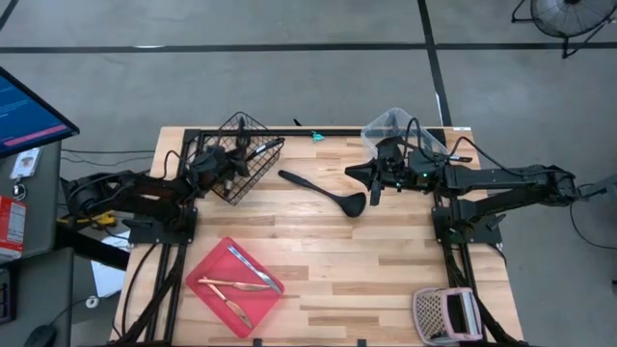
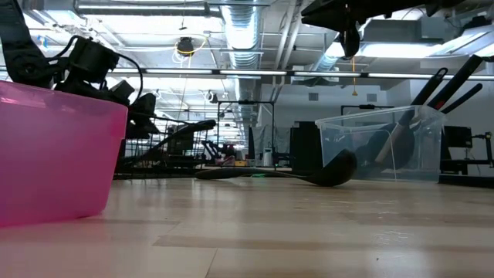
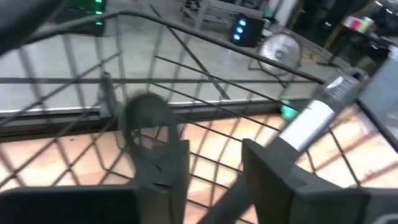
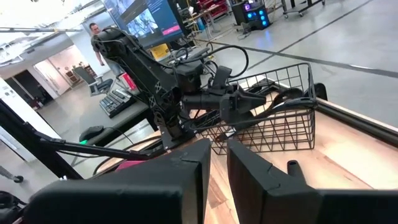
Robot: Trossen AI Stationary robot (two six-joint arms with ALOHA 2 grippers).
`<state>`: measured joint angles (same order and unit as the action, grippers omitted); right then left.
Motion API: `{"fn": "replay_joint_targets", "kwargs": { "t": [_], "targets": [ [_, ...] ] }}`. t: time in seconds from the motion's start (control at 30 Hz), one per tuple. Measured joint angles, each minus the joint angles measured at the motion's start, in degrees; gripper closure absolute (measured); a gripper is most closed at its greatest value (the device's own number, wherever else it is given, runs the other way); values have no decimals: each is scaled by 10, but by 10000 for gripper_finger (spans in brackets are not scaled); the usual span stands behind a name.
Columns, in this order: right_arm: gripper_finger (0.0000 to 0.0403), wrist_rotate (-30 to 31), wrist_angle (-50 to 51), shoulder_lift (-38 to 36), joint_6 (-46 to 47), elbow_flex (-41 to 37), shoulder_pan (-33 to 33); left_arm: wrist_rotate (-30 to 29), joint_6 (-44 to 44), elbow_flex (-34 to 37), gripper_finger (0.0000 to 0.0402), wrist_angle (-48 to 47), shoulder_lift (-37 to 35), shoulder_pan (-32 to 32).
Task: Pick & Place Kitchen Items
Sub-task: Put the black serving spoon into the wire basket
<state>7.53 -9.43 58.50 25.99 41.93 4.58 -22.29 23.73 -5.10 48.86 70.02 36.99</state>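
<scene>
Black ladle (image 1: 328, 191), black wire basket (image 1: 249, 154), red tray (image 1: 207, 275), seemingly silver-and-copper cutlery (image 1: 243, 280).

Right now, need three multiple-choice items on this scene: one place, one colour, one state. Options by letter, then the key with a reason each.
1. Where does the black ladle lie?
A. In the flat tray
B. On the bare table between the two arms
C. In the wire basket

2. What colour is the flat tray holding the slim cutlery?
A. Blue
B. Green
C. Red

3. How is the left end effector?
A. Open, at the wire basket
B. Shut on the ladle
C. Parked off the table

Key:
1 B: the high view shows the black ladle flat on the table, apart from both containers.
2 C: the flat tray near the table's front is red.
3 A: the left end effector has its fingers apart, with the mesh of the wire basket showing between them.
</scene>
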Motion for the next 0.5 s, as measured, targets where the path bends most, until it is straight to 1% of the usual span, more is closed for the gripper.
{"fn": "replay_joint_targets", "kwargs": {
  "t": [0.07, 0.2, 0.3, 0.4, 0.5],
  "targets": [
    [351, 0, 0, 0, 0, 0, 0, 25, -12, -1, 252, 1, 0, 0],
    [351, 0, 4, 0, 0, 0, 0, 97, -25, -10, 203, 2, -14, 0],
    [351, 0, 19, 0, -8, 0, 0, 135, -40, -18, 172, 1, -31, 0],
    [347, 0, 47, 0, -11, 0, 3, 166, -44, -27, 151, 1, -54, 0],
    [332, 0, 78, 0, -11, 0, 5, 191, -44, -35, 143, 1, -80, -5]
  ]
}}
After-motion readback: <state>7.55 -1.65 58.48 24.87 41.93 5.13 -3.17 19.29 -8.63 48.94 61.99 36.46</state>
